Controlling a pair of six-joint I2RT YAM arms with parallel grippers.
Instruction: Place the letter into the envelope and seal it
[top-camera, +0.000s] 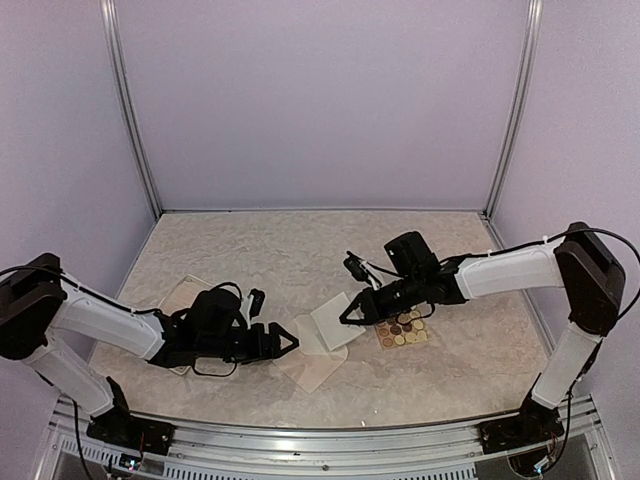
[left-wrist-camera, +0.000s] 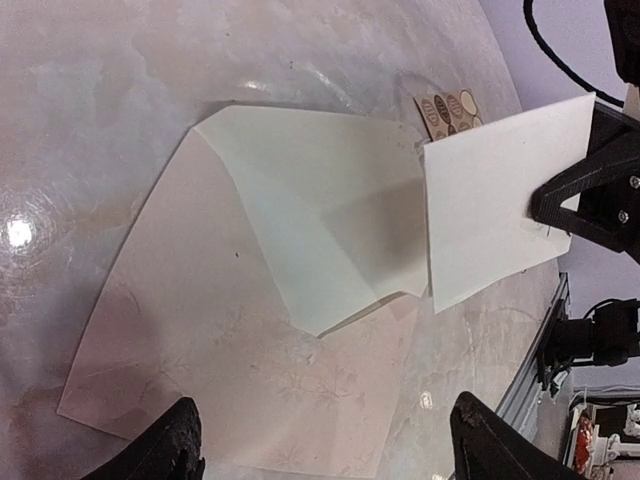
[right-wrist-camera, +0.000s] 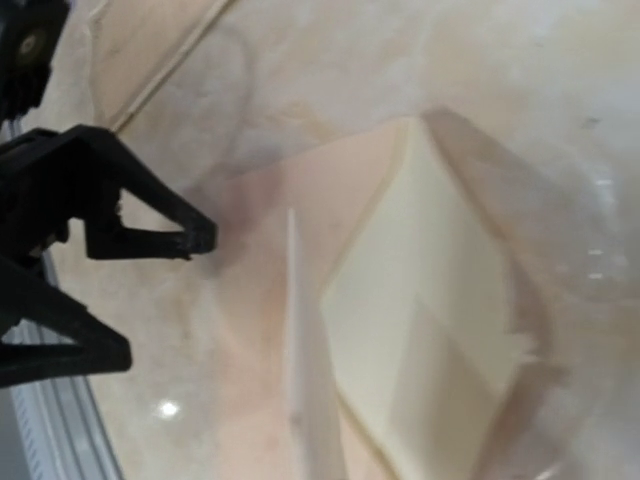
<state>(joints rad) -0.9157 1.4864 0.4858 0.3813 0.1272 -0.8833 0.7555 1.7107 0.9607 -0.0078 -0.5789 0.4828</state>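
Pinching the letter (left-wrist-camera: 500, 200) at its edge, right gripper (top-camera: 352, 314) fingers clamped on it, holding it aloft | left gripper (top-camera: 291, 342) fingers apart, empty | tan envelope (left-wrist-camera: 320, 230) lies with cream flap open just ahead of left fingertips (left-wrist-camera: 178, 448), beside held letter

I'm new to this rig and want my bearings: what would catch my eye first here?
The flat white paper letter stands out first, held above the middle of the table at its edge by the shut right claw. Just below it a tan paper envelope with an open cream flap lies on the table, with the open left claw close by on the left.
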